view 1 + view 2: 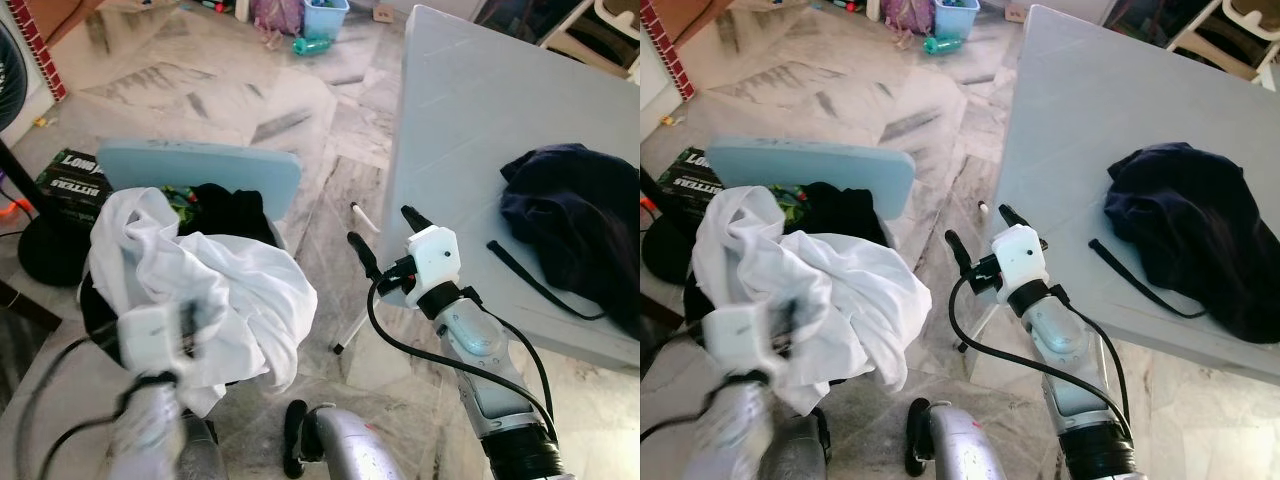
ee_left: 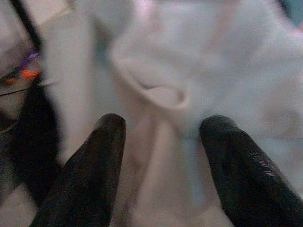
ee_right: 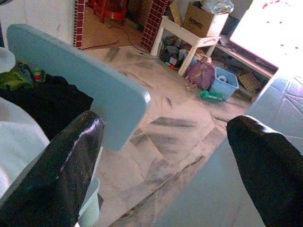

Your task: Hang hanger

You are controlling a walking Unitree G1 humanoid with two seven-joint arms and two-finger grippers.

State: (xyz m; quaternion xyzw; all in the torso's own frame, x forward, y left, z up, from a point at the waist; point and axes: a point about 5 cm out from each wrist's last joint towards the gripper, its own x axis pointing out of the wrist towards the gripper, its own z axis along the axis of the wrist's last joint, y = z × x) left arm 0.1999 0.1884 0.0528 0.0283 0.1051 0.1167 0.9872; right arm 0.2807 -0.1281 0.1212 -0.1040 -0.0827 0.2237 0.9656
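Over the white garment (image 1: pixel 215 290), blurred left gripper (image 2: pixel 161 137), fingers apart.

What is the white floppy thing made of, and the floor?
The white garment looks like soft, matte cloth, maybe cotton: it bunches into loose folds. The floor seems to be polished marble or stone tile: grey veins, tile joints and a slight sheen.

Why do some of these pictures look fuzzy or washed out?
In the left eye view the left gripper is smeared by motion against the white shirt, while the right gripper and table stay sharp. The left wrist view is soft all over, blurred by the gripper's motion. In the right wrist view, glare whitens the upper corner near the cardboard box.
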